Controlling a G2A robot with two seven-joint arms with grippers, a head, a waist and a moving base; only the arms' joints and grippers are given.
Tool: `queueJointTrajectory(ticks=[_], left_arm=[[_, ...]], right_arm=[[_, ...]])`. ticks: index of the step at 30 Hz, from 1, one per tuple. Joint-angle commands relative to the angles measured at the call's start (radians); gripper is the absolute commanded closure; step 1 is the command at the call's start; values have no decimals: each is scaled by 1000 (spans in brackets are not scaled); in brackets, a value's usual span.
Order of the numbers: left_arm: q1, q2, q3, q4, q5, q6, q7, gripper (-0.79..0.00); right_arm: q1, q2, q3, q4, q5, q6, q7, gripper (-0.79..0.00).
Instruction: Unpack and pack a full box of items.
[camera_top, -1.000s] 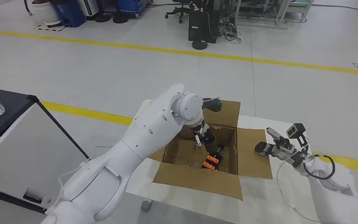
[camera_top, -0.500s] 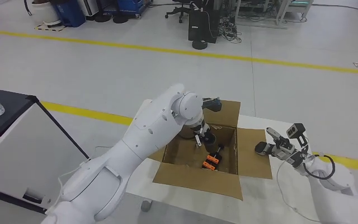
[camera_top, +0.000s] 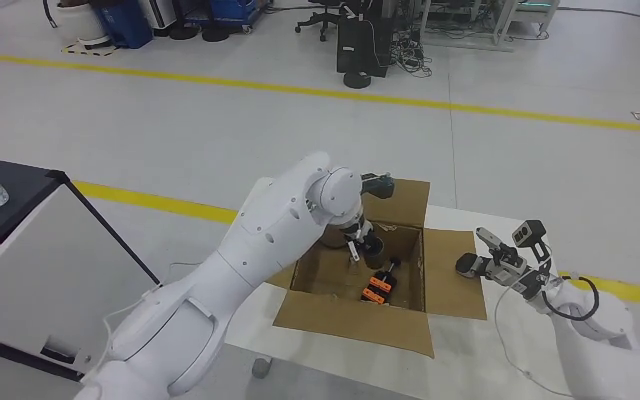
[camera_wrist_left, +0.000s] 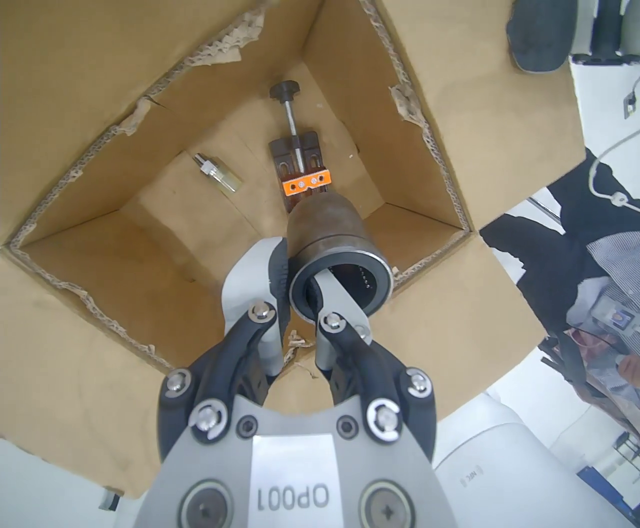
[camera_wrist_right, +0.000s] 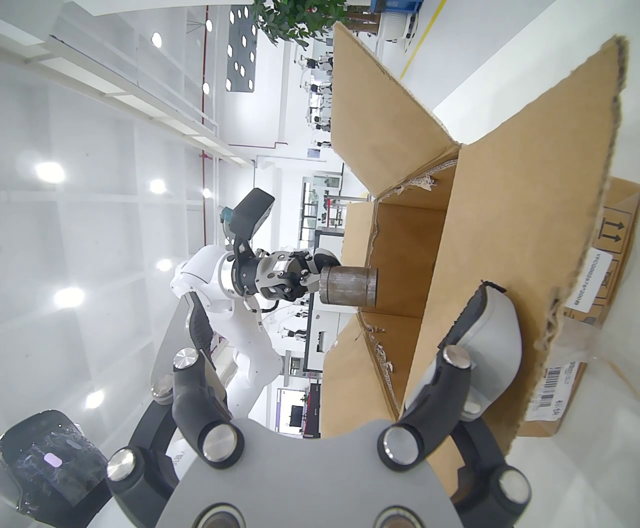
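The left tool (camera_wrist_left: 299, 280) is pinching a dark, dull-grey hollow metal cylinder (camera_wrist_left: 330, 235) by its rim — one finger is sitting inside the bore, the other is pressing on the outer wall — and is holding it over the opening of the open brown cardboard box (camera_wrist_left: 150, 240) on the white table (camera_top: 470, 350). On the box floor a dark little vise with an orange plate and a black knob (camera_wrist_left: 300, 170) is lying beside a small clear-and-metal fitting (camera_wrist_left: 217, 172). The right tool (camera_top: 473, 253) is hanging with its fingers spread wide, just beside the box's right flap.
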Motion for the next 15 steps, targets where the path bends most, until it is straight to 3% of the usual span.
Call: queueJointTrajectory(ticks=[1, 9, 13, 15], left_arm=[[0, 10, -27, -35, 1, 27, -22, 0], [56, 65, -136, -252, 96, 167, -86, 0], [70, 98, -149, -317, 153, 252, -86, 0], [70, 118, -157, -333, 187, 252, -86, 0]], right_arm=[[0, 0, 0, 0, 0, 0, 0, -785], [0, 0, 0, 0, 0, 0, 0, -785], [0, 0, 0, 0, 0, 0, 0, -785], [0, 0, 0, 0, 0, 0, 0, -785]])
